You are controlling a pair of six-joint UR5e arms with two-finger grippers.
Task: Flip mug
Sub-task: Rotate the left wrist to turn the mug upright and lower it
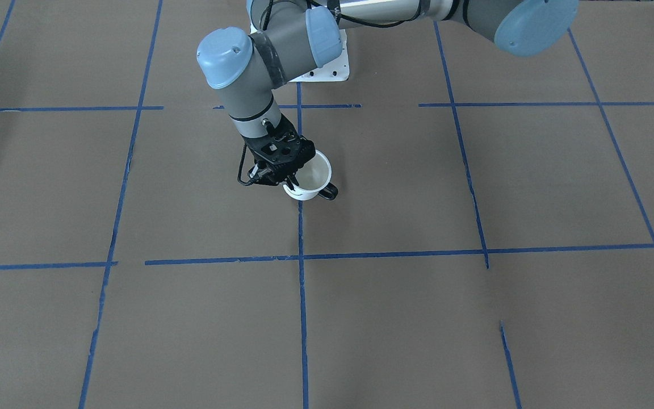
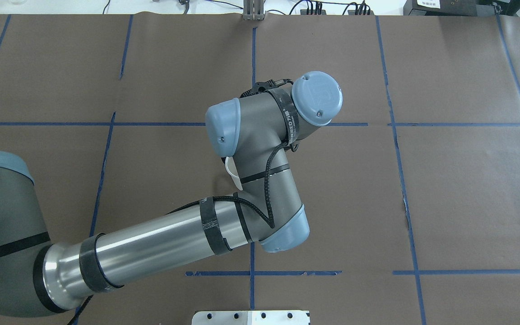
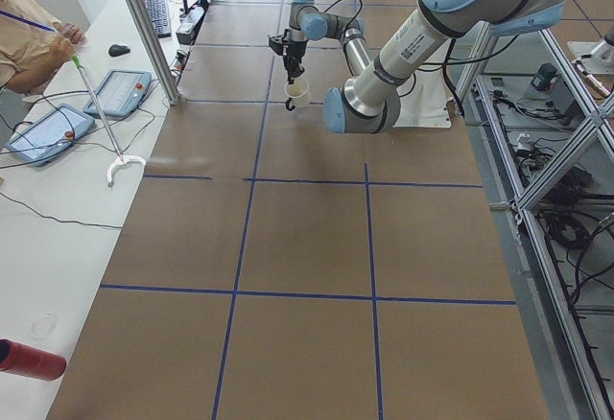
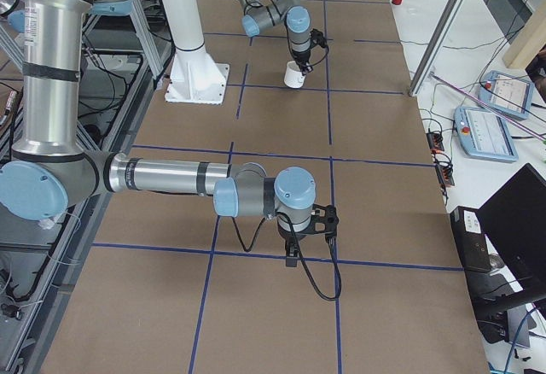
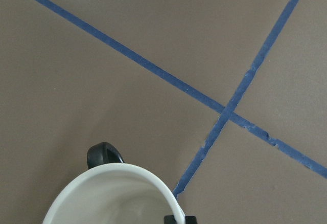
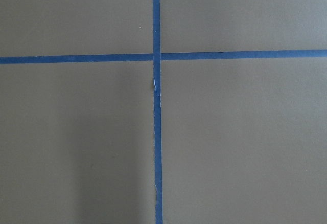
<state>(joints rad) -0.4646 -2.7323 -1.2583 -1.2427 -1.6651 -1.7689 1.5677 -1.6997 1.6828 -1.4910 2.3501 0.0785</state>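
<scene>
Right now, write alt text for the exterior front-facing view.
The left arm's black two-finger tool pinches the rim of a small white, black-handled mug, mouth up, over a brown table gridded with blue tape.

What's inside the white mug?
Only its pale, bare inside shows in the mug; nothing in it that I can see. The left gripper covers one edge, so that bit is hidden.

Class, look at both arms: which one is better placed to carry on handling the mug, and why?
Left. The left claw sits on the rim of the mug, apparently gripping it. The right claw hangs over the table, far from the mug.
</scene>
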